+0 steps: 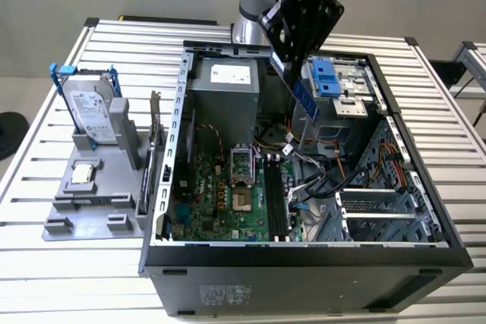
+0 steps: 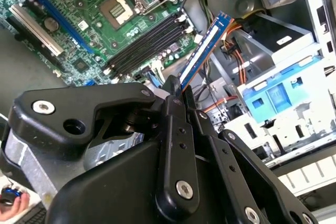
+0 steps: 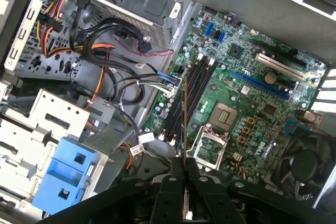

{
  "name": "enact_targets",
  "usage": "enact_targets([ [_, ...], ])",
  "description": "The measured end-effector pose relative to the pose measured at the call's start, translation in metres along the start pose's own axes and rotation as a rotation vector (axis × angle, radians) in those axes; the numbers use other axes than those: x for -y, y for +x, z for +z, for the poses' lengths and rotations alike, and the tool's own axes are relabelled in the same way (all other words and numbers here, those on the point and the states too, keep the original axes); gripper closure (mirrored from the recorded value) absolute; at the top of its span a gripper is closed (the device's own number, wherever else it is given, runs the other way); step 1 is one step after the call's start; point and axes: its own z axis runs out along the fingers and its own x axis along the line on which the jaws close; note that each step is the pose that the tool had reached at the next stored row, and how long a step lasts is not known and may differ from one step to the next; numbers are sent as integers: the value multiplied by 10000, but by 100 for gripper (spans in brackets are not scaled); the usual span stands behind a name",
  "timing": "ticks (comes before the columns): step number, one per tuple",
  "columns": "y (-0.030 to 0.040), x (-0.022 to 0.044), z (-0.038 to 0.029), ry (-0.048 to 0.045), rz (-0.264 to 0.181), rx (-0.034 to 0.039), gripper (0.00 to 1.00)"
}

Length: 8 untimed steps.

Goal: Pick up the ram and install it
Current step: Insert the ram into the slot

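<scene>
Blue ram [image 1: 306, 102] is hanging clamped in the gripper [image 1: 282, 62], its long axis pointing five o'clock in the exterior view, memory slots [image 1: 275, 202] lying at six o'clock.

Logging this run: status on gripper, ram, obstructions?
Gripper shut on ram, above open case. Ram clear of the board, not seated. Memory slots look empty; loose cables lie beside them.

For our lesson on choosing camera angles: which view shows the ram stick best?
The second wrist view: the ram shows its blue face, clamped in the gripper. The first wrist view shows it edge-on, a thin line. The exterior view shows a small blue strip below the gripper.
</scene>
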Motion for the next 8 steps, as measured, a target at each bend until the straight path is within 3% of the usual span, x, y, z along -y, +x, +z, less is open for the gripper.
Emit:
enact_targets([
  [8, 0, 0, 0, -11, 722, 15, 100],
])
